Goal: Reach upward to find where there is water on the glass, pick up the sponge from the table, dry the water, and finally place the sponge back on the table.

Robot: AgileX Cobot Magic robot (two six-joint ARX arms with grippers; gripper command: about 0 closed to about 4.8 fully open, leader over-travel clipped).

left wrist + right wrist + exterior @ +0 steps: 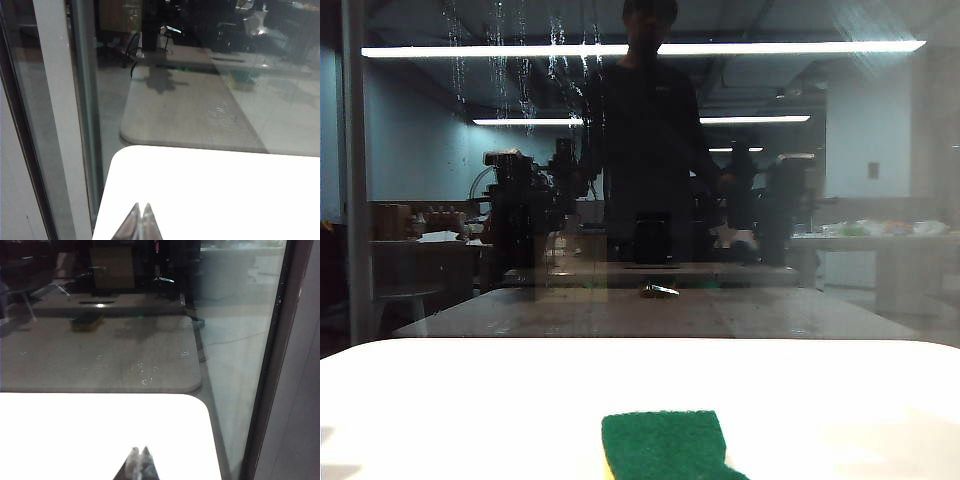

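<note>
So the rectangular sponge [665, 445], dark green scouring layer on top with a sliver of bright yellow foam peeking out underneath, sits flat on the wide white smooth table [470, 400], near the front edge in the exterior view and a bit right of centre. Nothing is touching it. The big dark reflective glass pane [770, 200] stands right behind the table, with a grey metal upright [355, 180] on its left side. Up near the top left of the pane, the water [500, 60] shows as thin whitish vertical trickles and tiny drops. The left gripper [141, 220] hovers over the table's left corner, tips pressed together, holding nothing. The right gripper [139, 460] hovers over the right corner, tips together too, empty.
</note>
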